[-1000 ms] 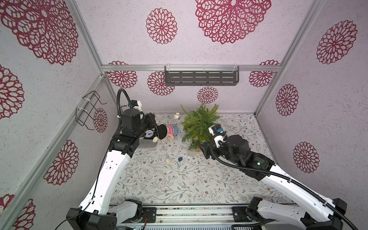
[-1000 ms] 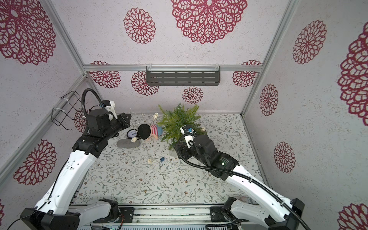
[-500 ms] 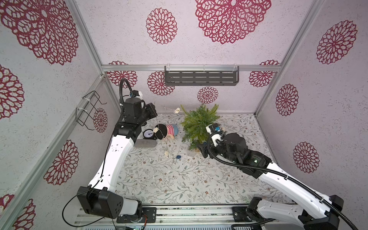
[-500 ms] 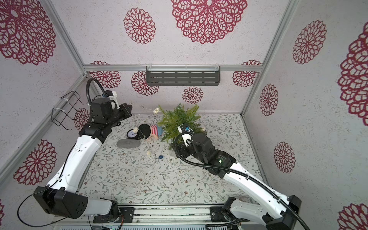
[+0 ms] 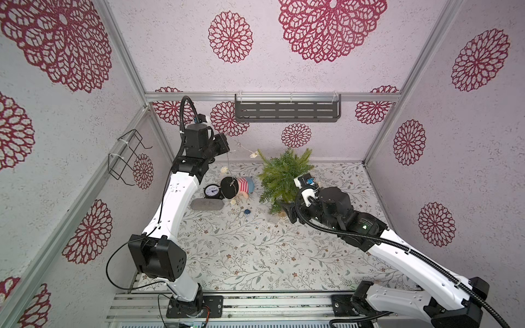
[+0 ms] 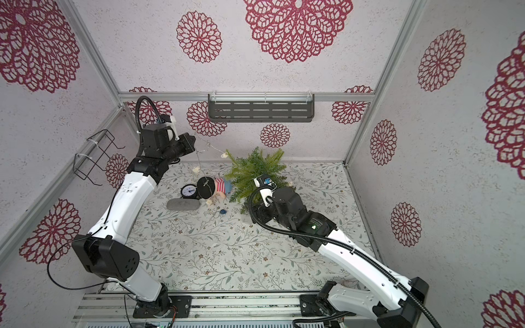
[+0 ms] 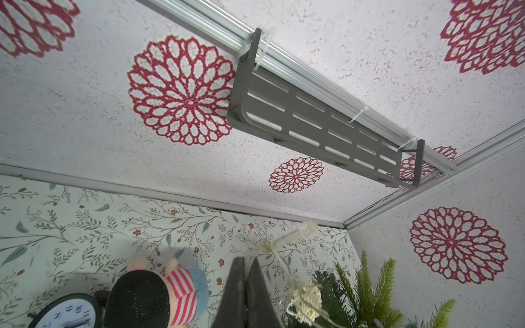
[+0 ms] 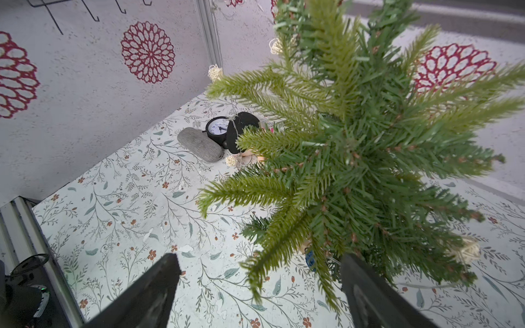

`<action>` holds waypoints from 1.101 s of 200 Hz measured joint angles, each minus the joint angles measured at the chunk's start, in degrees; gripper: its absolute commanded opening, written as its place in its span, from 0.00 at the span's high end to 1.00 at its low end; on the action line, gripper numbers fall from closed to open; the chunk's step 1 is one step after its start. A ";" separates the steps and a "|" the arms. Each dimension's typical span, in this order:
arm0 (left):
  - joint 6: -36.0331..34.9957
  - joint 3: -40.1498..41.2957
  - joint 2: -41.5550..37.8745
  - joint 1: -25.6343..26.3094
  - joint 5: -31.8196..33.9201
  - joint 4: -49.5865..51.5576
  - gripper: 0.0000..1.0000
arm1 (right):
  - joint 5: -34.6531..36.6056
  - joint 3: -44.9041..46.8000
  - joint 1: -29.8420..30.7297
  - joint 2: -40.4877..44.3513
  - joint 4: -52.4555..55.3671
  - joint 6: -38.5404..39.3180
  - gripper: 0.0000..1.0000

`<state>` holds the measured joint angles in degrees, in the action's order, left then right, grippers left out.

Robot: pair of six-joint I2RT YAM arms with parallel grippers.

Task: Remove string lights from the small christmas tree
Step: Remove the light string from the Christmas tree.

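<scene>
Well, you're partway through. Your left gripper is pinched tight on the wire of the lights, held high at the far left, well above the floor. From it one strand runs right to the top of the tree, which stands at the far side, right of centre. Another strand drops across the doll lying just left of the tree. One cream ball and the blue ball lie loose on the floor near the doll, so that length looks freed. What's left, by my reading, is the strand at the treetop and at least one ball low in the branches. Your right gripper stands wide and holds nothing, well above the floor at the tree's near side with branches between its fingers. You can't trace the wire inside the foliage. The stump is hidden by branches and your right arm, and the clear box is too faint to place.
</scene>
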<state>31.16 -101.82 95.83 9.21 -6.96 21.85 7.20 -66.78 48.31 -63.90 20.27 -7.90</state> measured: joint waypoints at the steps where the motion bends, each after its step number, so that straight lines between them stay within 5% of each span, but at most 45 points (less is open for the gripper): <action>1: -0.02 -0.07 0.07 0.00 -0.04 -0.09 1.00 | 0.00 -0.02 0.00 -0.02 0.02 0.00 0.08; 220: 0.20 -15.58 14.19 1.03 -7.06 -11.23 1.00 | -1.68 -8.37 -6.05 -2.16 4.55 0.83 0.08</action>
<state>31.35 -117.40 110.02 10.24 -14.02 10.61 5.52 -75.16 42.26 -66.06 24.82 -7.07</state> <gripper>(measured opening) 0.044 0.923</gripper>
